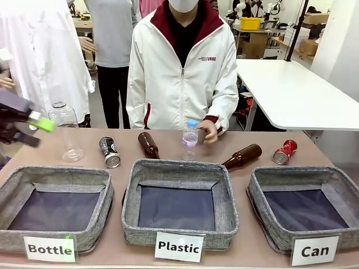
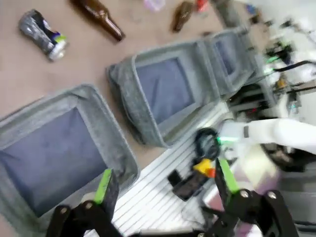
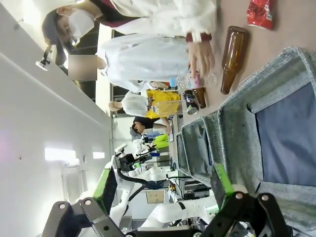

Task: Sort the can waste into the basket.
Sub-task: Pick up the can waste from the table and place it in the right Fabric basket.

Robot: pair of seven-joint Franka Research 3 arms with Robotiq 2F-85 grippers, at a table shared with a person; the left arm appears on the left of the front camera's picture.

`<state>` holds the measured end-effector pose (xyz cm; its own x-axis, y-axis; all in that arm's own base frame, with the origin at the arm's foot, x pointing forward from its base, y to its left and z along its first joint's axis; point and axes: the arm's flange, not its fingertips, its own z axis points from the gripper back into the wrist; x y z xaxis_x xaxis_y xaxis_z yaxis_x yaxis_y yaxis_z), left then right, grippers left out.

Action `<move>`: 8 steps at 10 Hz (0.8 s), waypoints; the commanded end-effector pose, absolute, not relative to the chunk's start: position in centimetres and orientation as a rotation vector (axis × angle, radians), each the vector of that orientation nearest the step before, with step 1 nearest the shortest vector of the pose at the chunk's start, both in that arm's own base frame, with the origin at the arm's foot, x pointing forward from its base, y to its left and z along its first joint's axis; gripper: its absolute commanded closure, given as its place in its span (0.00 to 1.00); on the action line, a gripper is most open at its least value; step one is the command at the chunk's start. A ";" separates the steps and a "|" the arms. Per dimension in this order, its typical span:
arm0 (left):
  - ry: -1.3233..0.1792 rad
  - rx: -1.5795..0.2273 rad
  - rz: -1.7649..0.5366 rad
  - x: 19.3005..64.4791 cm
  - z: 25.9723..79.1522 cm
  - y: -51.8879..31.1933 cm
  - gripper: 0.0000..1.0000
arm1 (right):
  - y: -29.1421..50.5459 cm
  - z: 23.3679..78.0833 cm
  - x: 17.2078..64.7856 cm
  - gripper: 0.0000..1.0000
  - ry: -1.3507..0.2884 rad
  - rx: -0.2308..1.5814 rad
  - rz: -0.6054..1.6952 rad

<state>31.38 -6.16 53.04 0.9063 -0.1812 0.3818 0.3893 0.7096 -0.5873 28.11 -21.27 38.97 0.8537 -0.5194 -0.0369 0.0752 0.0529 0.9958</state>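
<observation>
The left hand hangs with fingers apart, the dented black can to its right. The right hand, likewise spread, faces the grey woven fabric basket, the crushed red can beyond

Pinkish-brown tabletop, three grey fabric baskets side by side along the near edge: Bottle basket on the left, Plastic basket in the middle, Can basket on the right. Behind them is a loose row of stuff. Going left to right: big clear bottle standing upright, black can on its side, brown bottle lying down, small blue-capped bottle standing, second brown bottle lying down, and a crushed red can far right.
</observation>
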 end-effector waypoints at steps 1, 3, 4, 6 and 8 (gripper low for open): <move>-0.230 -0.452 -0.307 34.1 51.4 -11.5 0.00 | -21.4 39.1 28.1 0.00 -0.389 1.457 -0.443; -0.203 -0.553 -0.466 33.6 52.4 -12.7 0.00 | -21.4 39.1 28.1 0.00 -0.389 1.457 -0.443; -0.290 -0.483 -0.370 32.2 52.1 -14.3 0.00 | -21.4 39.1 28.1 0.00 -0.389 1.457 -0.443; -0.234 -0.370 -0.404 33.7 51.1 -16.9 0.00 | -21.4 39.1 28.1 0.00 -0.389 1.457 -0.443; -0.269 -0.379 -0.269 38.9 51.6 -18.3 0.00 | -21.4 39.1 28.1 0.00 -0.389 1.457 -0.443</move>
<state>35.82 -16.97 51.17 0.9081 -0.2641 0.3250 0.3711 0.8671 -0.3323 28.12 -21.28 38.95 0.8539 -0.5190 -0.0380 0.0764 0.0528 0.9957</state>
